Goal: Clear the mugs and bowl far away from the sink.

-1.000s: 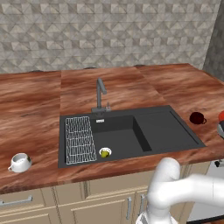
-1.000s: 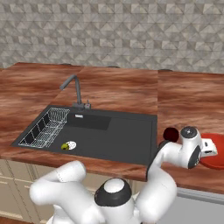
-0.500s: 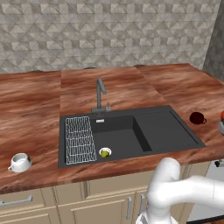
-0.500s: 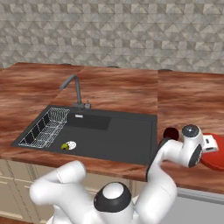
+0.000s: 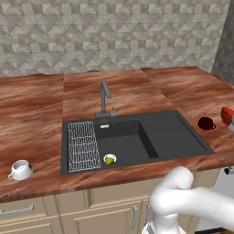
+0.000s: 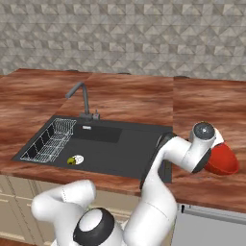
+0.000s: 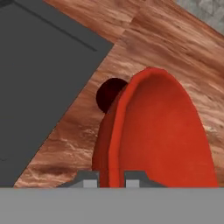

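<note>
Pincer (image 7: 111, 178) clamped on the rim of the red bowl (image 7: 162, 131), tipped up on edge near the table's (image 5: 137, 87) right end. Maroon mug (image 7: 109, 94) just behind it, by the sink's (image 5: 164, 137) right edge. White mug (image 5: 20, 169) at the front edge, left of the sink.

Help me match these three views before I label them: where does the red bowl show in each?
Left base view: red bowl at the right edge, beside the maroon mug.
Right base view: bowl lower right, tilted, past the arm's wrist.
Hand view: bowl centre, its rim between the end effector fingertips.
Shared landmark: the sink, left of the bowl.
</note>
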Controlling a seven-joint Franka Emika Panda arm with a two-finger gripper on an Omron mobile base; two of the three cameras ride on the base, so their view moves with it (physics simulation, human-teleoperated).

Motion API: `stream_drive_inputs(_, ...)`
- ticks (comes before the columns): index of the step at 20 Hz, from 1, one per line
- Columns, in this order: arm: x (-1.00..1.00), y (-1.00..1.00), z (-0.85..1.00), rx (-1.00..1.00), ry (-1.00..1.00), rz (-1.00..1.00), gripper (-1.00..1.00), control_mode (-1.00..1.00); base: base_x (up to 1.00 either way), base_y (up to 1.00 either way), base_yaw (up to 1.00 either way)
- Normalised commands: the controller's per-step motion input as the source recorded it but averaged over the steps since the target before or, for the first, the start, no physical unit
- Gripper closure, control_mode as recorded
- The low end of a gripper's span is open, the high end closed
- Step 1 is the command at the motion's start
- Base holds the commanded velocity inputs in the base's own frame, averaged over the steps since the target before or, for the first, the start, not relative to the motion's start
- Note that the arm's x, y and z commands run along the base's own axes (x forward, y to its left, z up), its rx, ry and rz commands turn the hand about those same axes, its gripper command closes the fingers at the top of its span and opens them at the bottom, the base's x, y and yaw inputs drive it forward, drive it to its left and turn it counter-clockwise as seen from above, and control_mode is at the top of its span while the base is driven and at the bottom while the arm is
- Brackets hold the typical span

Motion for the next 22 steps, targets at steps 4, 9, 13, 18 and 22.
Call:
stream_drive_inputs(4,-0.03,1.0,0.7,0.0,0.04,0.35,1.0,-1.0,0.0,0.0,0.0)
stream_drive_inputs(9,-0.06,1.0,0.41,0.04,-0.04,0.29,1.0,-1.0,0.0,0.0,0.0)
stream_drive_inputs(13,-0.07,0.99,0.26,0.02,-0.77,0.23,1.0,-1.0,0.0,0.0,0.0)
stream_drive_inputs(18,-0.08,0.73,0.16,0.01,-0.89,0.13,1.0,-1.0,0.0,0.0,0.0)
stream_drive_inputs(22,-0.01,0.03,0.01,0.0,0.0,0.01,1.0,-1.0,0.0,0.0,0.0)
